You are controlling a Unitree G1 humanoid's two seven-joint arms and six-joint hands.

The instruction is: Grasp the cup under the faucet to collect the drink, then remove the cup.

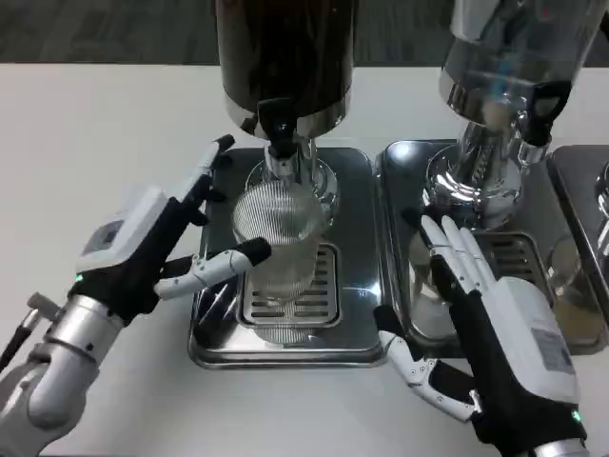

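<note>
A clear ribbed cup point(278, 238) stands on the grate of a steel drip tray point(357, 286), right under the black faucet point(280, 141) of a dark drink dispenser point(285, 48). My left hand point(152, 243) is at the cup's left side with its fingers spread. Its thumb point(228, 263) touches the cup's front left wall, and the long fingers point(207, 171) point straight past the cup's left side without wrapping it. My right hand point(495, 324) lies open and flat over the neighbouring tray, fingers stretched toward the second dispenser. I cannot tell whether the cup holds any drink.
A second dispenser point(504, 86) with a chrome base stands at the right on its own steel tray point(404, 162). Reflections show on that tray's right part. A third tray's edge point(580, 167) shows at the far right. White table point(95, 124) lies to the left.
</note>
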